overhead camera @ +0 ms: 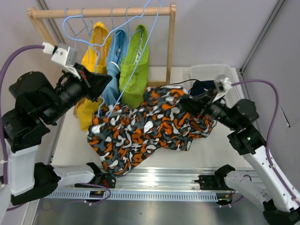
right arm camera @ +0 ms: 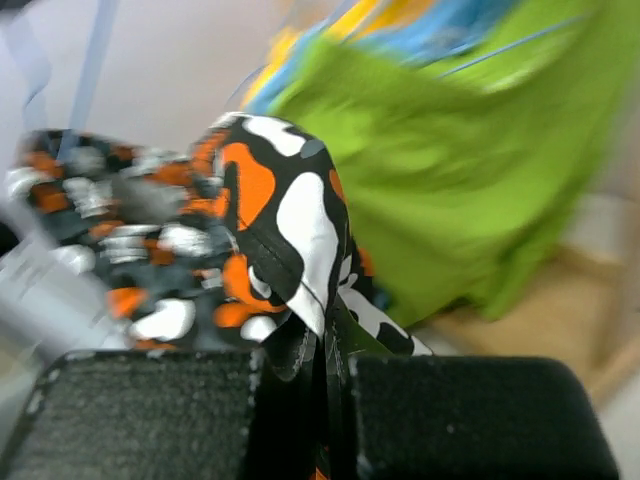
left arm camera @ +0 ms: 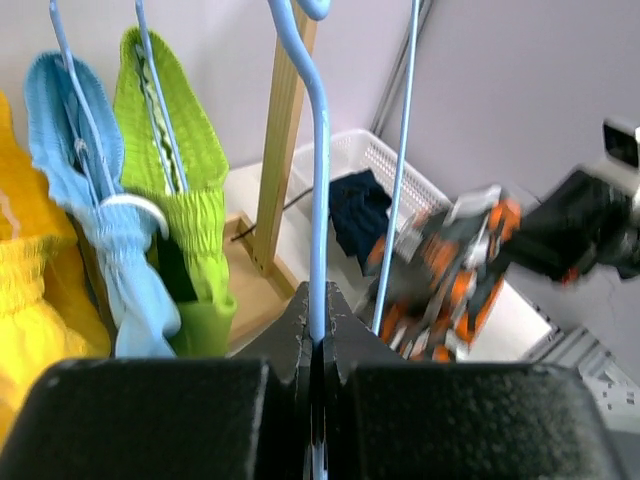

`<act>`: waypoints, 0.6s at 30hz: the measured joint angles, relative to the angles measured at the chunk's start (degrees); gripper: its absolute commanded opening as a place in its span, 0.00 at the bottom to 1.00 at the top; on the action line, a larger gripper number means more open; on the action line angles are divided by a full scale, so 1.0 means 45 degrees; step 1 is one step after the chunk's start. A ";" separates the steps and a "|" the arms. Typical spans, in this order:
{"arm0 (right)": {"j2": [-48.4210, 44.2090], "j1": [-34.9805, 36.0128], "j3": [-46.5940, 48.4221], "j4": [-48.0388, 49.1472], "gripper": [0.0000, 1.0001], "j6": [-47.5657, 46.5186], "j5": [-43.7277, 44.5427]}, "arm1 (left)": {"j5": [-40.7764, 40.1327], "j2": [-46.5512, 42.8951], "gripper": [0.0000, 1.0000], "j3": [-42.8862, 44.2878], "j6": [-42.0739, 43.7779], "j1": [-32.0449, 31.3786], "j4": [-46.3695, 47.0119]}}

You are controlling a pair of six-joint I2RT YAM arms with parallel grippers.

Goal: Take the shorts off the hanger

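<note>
The black shorts with the orange-white pattern (overhead camera: 145, 126) hang from my right gripper above the table. My left gripper (overhead camera: 107, 79) is shut on the wire of a light blue hanger (left arm camera: 320, 200), which runs up out of the closed fingertips (left arm camera: 318, 300). My right gripper (overhead camera: 187, 104) is shut on a fold of the patterned shorts (right arm camera: 270, 200), pinched at the jaws (right arm camera: 330, 330). Yellow shorts (overhead camera: 96, 47), light blue shorts (overhead camera: 117, 51) and lime green shorts (overhead camera: 136, 65) hang on the rack behind.
The wooden rack (overhead camera: 103, 12) stands at the back, its right post (overhead camera: 171, 47) close to the patterned shorts. A white bin (overhead camera: 220, 72) at the back right holds navy shorts (overhead camera: 202, 86). Empty blue hangers hang at the rack's left end.
</note>
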 measured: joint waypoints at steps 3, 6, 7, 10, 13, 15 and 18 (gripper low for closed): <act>0.0952 0.2594 0.1180 -0.1025 0.00 -0.0962 0.0141 | -0.0345 0.0811 0.00 0.0636 0.0107 0.0000 0.0272; 0.1744 0.3818 0.2370 -0.2021 0.00 -0.1894 0.1282 | -0.0884 0.2084 0.00 0.2113 0.0209 0.0000 0.0194; 0.1943 0.3886 0.2822 -0.2356 0.00 -0.2200 0.1860 | -0.1156 0.2560 0.00 0.2535 0.0228 -0.0015 0.0194; 0.2929 0.3492 0.5076 -0.3458 0.00 -0.3070 0.3279 | -0.1695 0.2934 0.00 0.2404 0.0296 -0.0063 -0.0185; 0.4789 0.2016 0.8699 -0.3803 0.00 -0.3657 0.3895 | -0.1933 0.2618 0.00 0.2152 0.0291 -0.0238 -0.0908; 0.6193 0.0767 1.1215 -0.3706 0.00 -0.3750 0.3988 | -0.2089 0.2171 0.00 0.2113 0.0277 -0.0418 -0.1331; 0.8864 -0.0942 1.5591 -0.3327 0.00 -0.3769 0.4051 | -0.2365 0.1137 0.00 0.1982 0.0189 -0.0505 -0.1831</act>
